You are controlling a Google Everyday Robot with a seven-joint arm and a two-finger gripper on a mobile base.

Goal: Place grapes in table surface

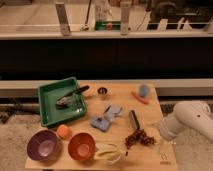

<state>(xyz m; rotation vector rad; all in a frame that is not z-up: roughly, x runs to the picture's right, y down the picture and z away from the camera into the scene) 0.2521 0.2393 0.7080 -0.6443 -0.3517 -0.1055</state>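
Lying on table surface [150,112]: grapes [139,138]; tool [161,131] beside.

Bare table surface [150,117] lies beside the claw [161,131] (open), with grapes [139,137] just left of it.

The robot's arm [192,119] is a bulky, rounded white shell with smooth curved segments (no cables or markings can be made out). The gripper [161,131], pale whitish like the arm, sits at its narrower end by the table's right edge.
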